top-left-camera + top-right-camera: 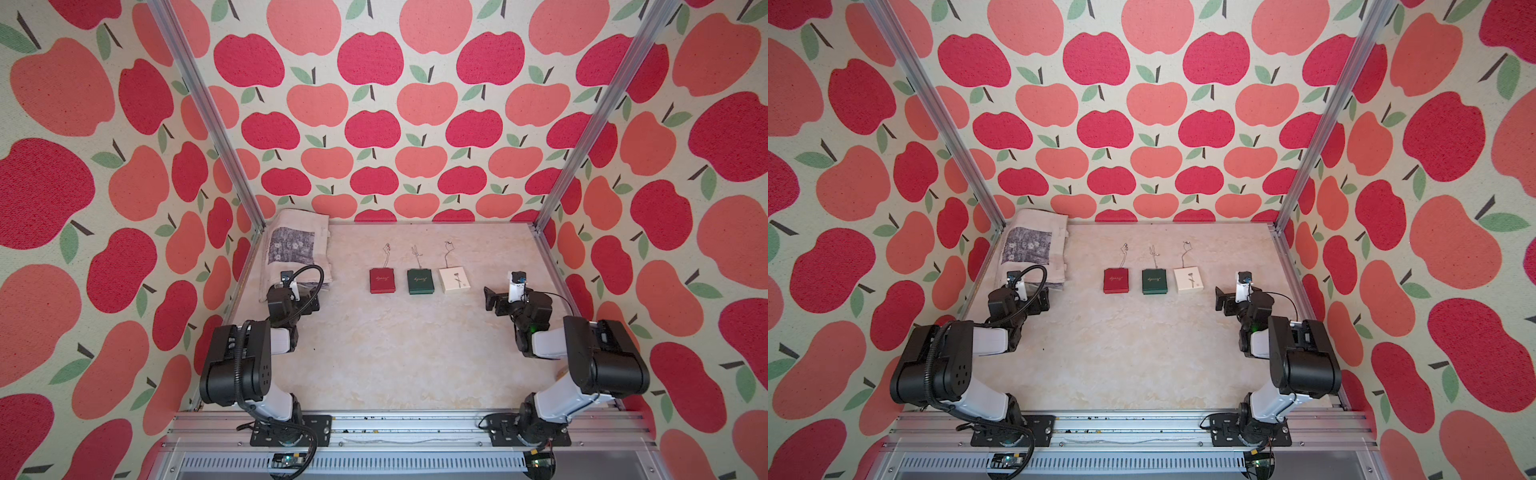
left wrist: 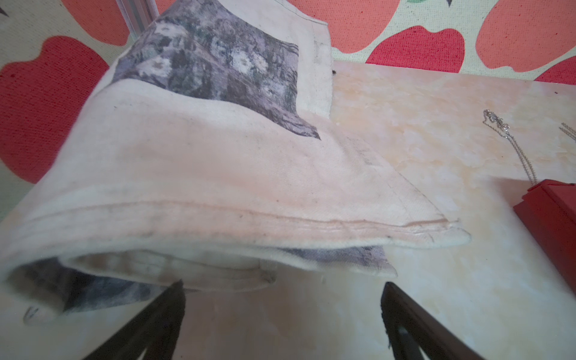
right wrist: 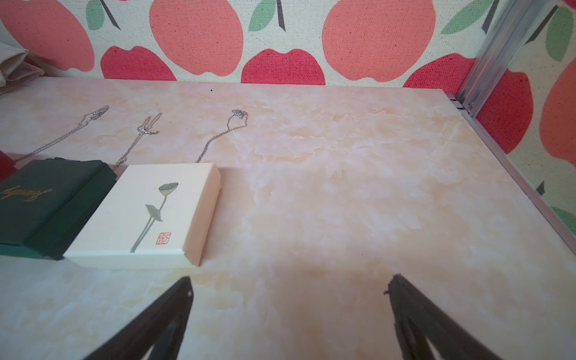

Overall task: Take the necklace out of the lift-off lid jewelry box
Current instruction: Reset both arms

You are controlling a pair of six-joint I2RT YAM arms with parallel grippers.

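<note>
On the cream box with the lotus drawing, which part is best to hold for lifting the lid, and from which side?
Probably the lid by its side walls, from straight above. The cream box lies flat and its lid is a shallow cap over the base, so only the walls offer hold. The necklace chain meets the far edge; avoid it.

Bright even light, soft shadows; wrist views perhaps slightly blurred.

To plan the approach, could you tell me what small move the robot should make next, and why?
Probably bring the right gripper over to the cream box to grasp its lid: the gripper is open and empty, that box is closed, looks like the lift-off one, and lies nearest the right arm.
</note>
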